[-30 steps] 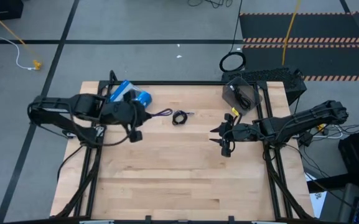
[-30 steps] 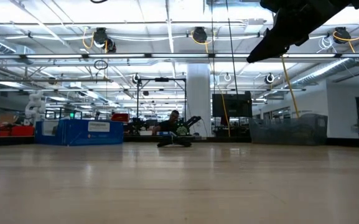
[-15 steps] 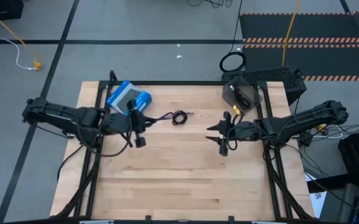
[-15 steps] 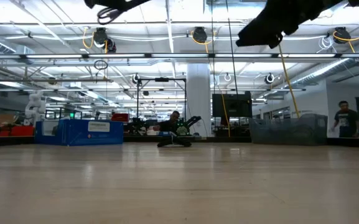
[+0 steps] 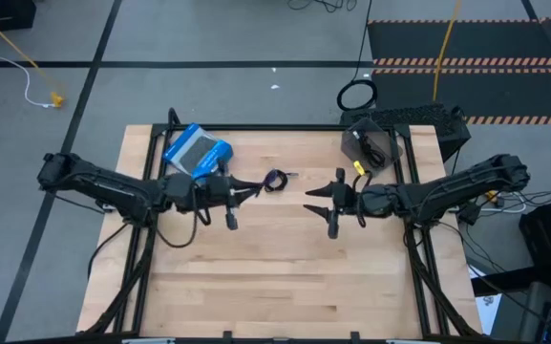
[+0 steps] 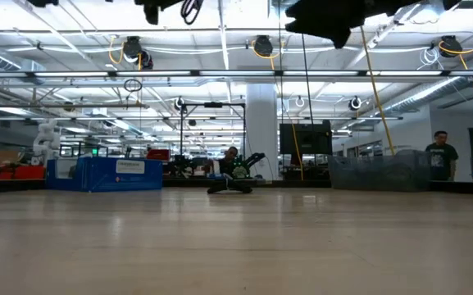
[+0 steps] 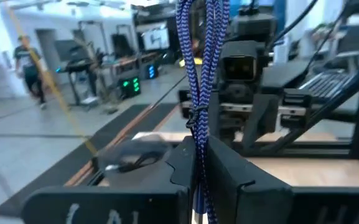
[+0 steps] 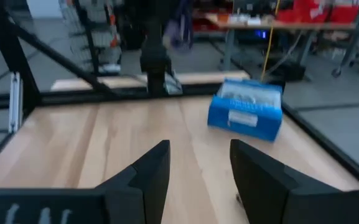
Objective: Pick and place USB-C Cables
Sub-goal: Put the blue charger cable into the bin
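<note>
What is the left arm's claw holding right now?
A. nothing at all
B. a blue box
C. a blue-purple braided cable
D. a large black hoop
C: in the left wrist view the left gripper is shut on the blue-purple cable, which stands up between its fingers; in the high view the blue box lies on the table.
</note>
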